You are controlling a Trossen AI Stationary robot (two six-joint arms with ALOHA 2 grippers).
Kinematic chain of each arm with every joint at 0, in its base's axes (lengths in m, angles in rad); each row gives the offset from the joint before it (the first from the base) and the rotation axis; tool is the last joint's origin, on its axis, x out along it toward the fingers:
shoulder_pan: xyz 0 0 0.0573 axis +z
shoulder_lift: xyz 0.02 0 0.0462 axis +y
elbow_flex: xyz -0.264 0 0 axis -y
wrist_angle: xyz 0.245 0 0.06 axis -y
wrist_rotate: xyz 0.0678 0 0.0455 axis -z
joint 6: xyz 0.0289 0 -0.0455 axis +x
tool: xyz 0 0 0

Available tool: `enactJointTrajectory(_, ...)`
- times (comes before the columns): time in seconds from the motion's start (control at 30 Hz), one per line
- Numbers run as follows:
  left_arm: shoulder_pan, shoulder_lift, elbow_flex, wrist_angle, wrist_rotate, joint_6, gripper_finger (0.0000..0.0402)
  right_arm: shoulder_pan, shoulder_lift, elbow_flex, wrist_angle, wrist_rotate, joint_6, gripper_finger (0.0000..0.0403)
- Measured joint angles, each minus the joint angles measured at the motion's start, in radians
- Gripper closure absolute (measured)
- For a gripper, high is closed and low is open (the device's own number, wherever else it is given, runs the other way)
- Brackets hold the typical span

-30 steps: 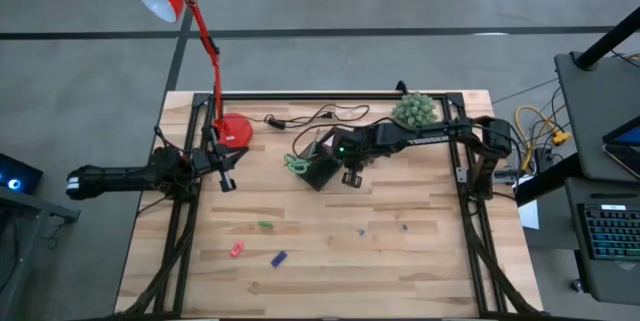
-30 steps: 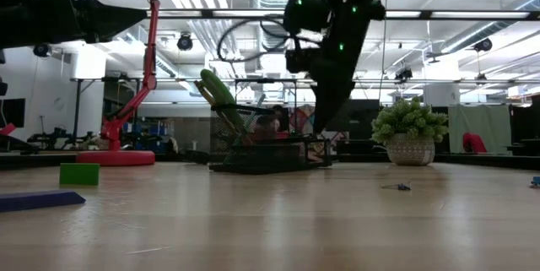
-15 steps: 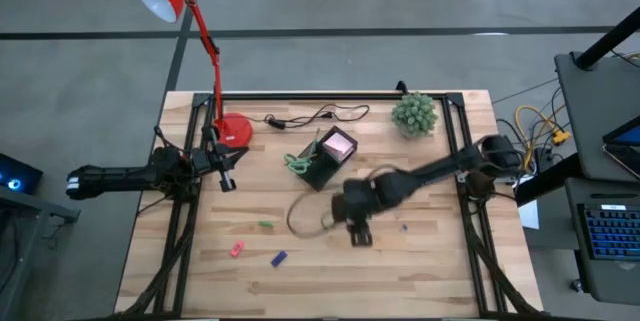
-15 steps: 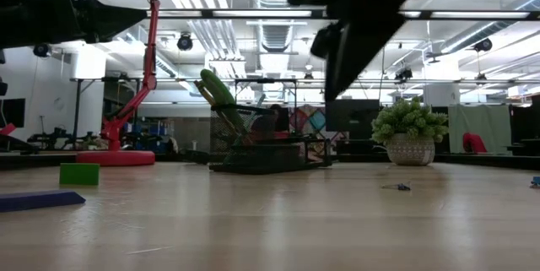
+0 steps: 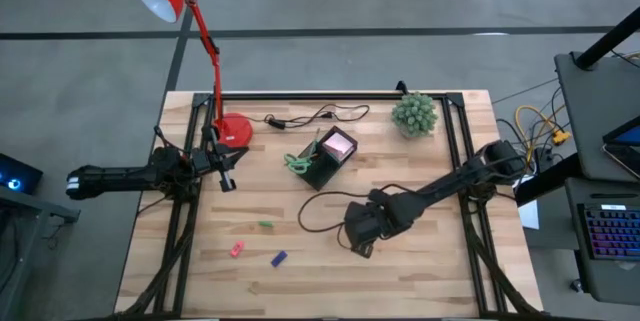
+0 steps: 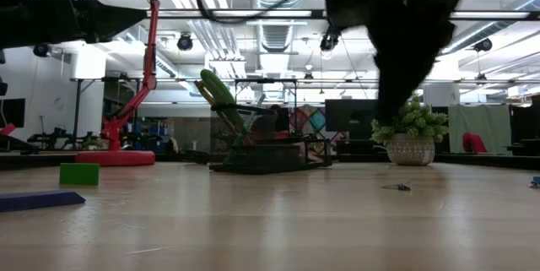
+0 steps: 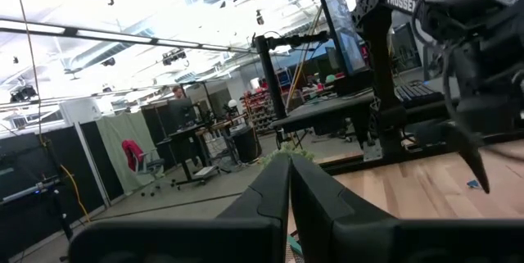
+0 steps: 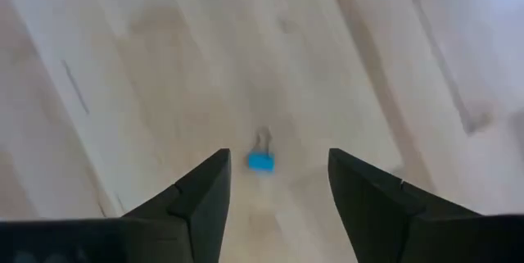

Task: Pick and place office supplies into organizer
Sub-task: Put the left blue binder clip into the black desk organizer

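Now finds the right arm [image 5: 440,186] stretched low across the wooden table [image 5: 420,291], well apart from the organizer [image 5: 322,166] over which it stood a second ago. Places the right gripper [image 8: 278,160] near the front centre of the boards, fingers spread wide and holding nothing. Notes, in the right wrist view, a small blue piece [image 8: 261,161] lying on the wood between those fingers, not yet touched. Judges this a fresh approach for the next pick, the delivery at the organizer being over. Cannot tell from above whether the piece sits squarely for a grasp.

Records the left arm parked at the left edge, left gripper [image 5: 226,179] with fingers pressed together and empty.

As to the surface: lists the red lamp [image 5: 235,129], plant ball [image 5: 414,113] and black cable [image 5: 320,116] at the back. Confirms the pink sticky-note pad [image 5: 338,144] and green scissors [image 5: 296,164] at the organizer. Counts still loose at front left a green piece [image 5: 266,224], a red piece [image 5: 237,249] and a blue piece [image 5: 279,258].

Beyond, observes a workshop with ceiling ducts and benches.
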Motion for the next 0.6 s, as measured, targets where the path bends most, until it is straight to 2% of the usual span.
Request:
enactJointTrajectory(0.4,0.0,0.0,0.0,0.0,0.0,0.0,0.0402,0.022,0.0,-0.097,0.084,-0.008,0.101,0.0209)
enactJointTrajectory(0.6,0.0,0.0,0.0,0.0,0.0,0.0,0.0402,0.044,0.0,-0.172,0.221,-0.005,0.078,0.0209)
